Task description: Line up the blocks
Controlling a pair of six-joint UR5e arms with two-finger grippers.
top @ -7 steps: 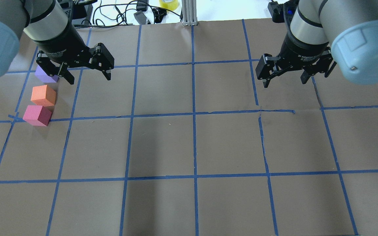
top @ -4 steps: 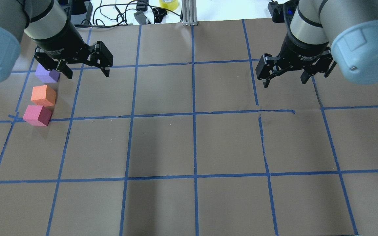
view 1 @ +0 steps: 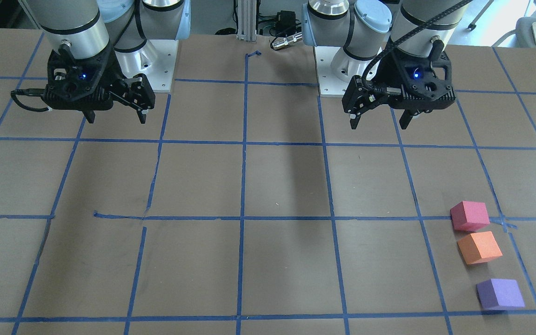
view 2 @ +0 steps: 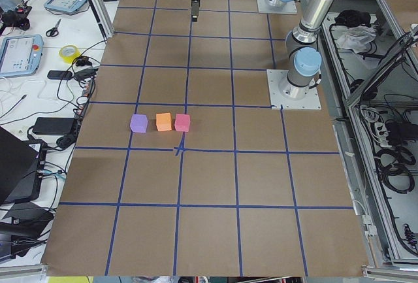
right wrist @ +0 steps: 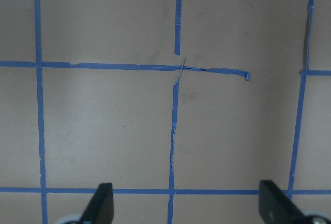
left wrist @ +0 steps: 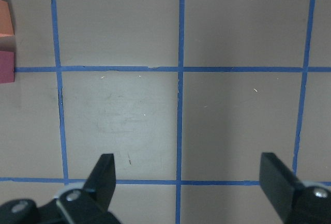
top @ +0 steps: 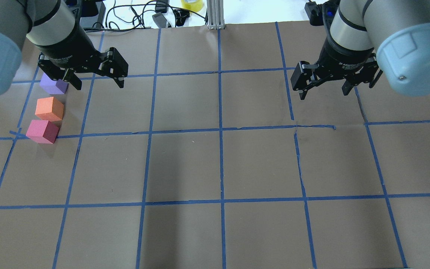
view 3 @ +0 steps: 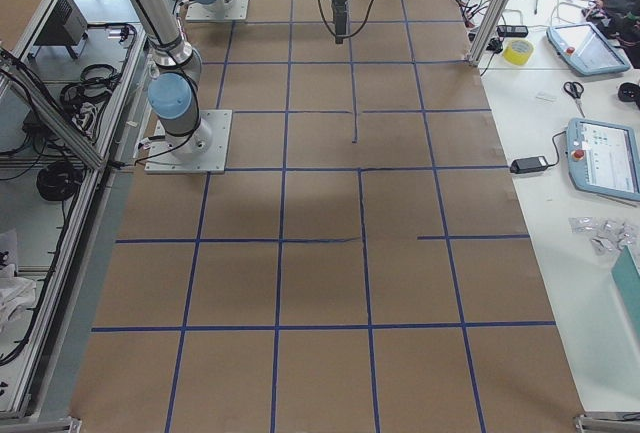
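Note:
Three foam blocks lie in a short row at the table's left side: purple, orange and pinkish-red. They also show in the front-facing view as pinkish-red, orange and purple. My left gripper is open and empty, above the table just right of the purple block. Its wrist view shows the edges of the orange and pinkish-red blocks. My right gripper is open and empty, above the table's far right part.
The table is brown paper with a blue tape grid. Cables, a yellow tape roll and an aluminium post lie beyond the far edge. Tablets and tools lie on side benches.
My left gripper has moved a little toward the far edge, still open and empty. The blocks and the right arm have not moved.

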